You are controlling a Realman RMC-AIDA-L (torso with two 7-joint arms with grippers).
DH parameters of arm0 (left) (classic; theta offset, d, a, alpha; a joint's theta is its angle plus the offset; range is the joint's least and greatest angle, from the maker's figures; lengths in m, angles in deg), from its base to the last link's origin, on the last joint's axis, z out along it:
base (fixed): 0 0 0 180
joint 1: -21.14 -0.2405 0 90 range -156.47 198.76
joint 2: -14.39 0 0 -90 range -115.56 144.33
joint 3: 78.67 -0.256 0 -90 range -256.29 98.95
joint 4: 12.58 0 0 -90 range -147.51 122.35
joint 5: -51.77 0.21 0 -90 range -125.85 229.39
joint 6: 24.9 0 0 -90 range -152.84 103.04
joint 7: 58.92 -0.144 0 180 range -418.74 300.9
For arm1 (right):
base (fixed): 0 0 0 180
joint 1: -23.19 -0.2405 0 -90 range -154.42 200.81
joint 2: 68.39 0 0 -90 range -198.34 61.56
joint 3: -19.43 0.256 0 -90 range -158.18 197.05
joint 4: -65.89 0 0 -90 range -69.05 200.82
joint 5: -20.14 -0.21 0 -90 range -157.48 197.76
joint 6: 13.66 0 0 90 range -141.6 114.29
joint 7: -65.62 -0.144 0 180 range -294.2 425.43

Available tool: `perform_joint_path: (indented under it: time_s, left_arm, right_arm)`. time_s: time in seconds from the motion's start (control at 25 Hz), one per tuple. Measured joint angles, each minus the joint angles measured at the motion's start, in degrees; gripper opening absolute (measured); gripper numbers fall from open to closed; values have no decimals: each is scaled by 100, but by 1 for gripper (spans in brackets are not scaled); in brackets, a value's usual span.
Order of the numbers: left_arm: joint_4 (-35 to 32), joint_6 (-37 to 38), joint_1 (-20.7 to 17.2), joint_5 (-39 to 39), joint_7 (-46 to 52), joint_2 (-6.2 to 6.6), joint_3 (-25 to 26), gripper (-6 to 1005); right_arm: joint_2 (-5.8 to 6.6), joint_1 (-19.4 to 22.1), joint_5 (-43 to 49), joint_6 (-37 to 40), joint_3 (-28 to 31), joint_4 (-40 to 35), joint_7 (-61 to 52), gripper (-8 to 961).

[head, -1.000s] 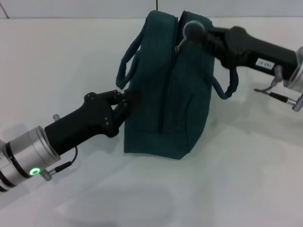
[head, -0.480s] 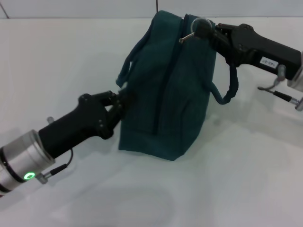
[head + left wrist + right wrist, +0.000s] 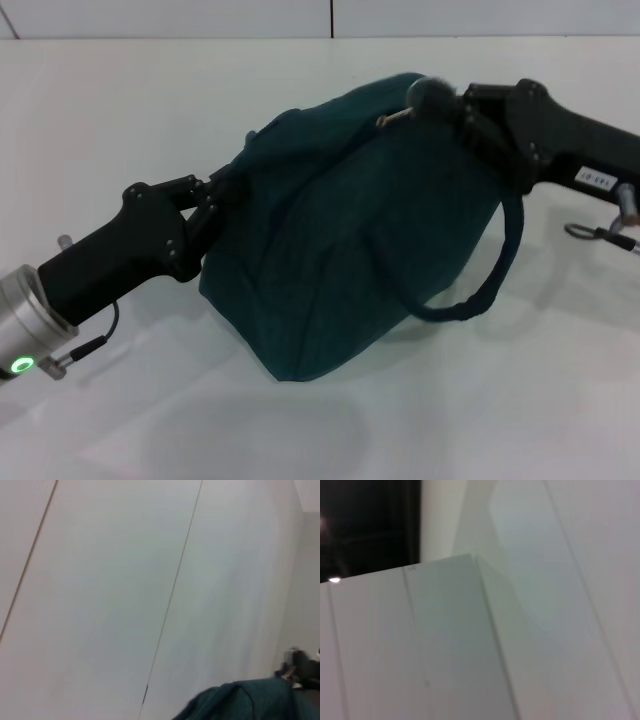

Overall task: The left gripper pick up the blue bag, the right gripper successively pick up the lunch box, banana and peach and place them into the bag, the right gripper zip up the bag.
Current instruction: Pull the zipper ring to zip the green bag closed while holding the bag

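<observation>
A bag (image 3: 340, 270) lies tilted on a table (image 3: 120, 110), between the left gripper (image 3: 205, 195) and the right gripper (image 3: 440, 100).

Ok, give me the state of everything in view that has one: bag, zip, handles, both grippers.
blue bag: tipped over toward the left gripper, resting on the table
zip pull: at the right gripper's end of the bag
near handle: hanging loose
left gripper: shut on the bag's end
right gripper: at the zip pull, grip not visible
</observation>
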Motion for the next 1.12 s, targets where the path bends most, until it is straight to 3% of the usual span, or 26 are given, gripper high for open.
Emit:
perform_joint_path:
  time_s: [0.28,0.72,1.12]
  left_arm:
    - [-3,-127,11,17,-3,-10,-22,56]
    - [-3,-140,11,17,-16,7,-8,57]
    - [-2,-142,7,-6,0,11,-3,58]
  right_arm:
    - [30,59,-6,-739,147,116,-9,12]
    - [33,224,12,-860,737,308,166,12]
    - [51,233,119,-1528,760,548,242,13]
